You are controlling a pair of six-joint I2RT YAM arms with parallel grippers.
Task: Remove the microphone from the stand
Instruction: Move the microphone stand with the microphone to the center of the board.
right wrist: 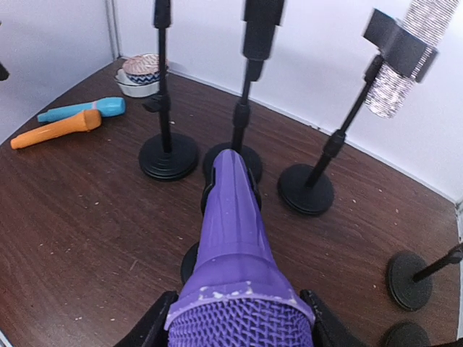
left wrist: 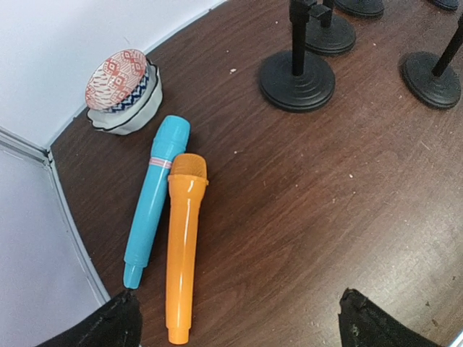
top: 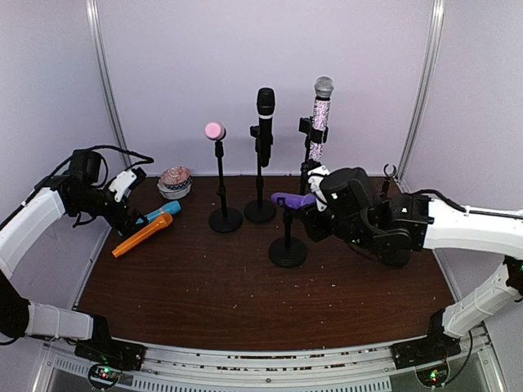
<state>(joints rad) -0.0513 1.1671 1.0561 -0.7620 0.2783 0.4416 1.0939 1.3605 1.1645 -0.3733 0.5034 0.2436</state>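
Note:
A purple microphone (top: 291, 198) lies nearly level on top of a short black stand (top: 288, 250) in the middle of the table. My right gripper (top: 317, 204) is shut on its mesh head end. In the right wrist view the purple microphone (right wrist: 231, 231) points away from my right gripper (right wrist: 239, 325), and its handle sits between the arms of the stand's black clip (right wrist: 207, 196). My left gripper (top: 131, 220) is open and empty over the far left of the table. In the left wrist view my left gripper (left wrist: 239, 318) hangs above the wood.
An orange microphone (left wrist: 183, 246) and a blue microphone (left wrist: 153, 199) lie side by side at the left, by a patterned bowl (left wrist: 123, 90). At the back, stands hold a pink microphone (top: 214, 130), a black one (top: 265, 106) and a glittery one (top: 320, 114).

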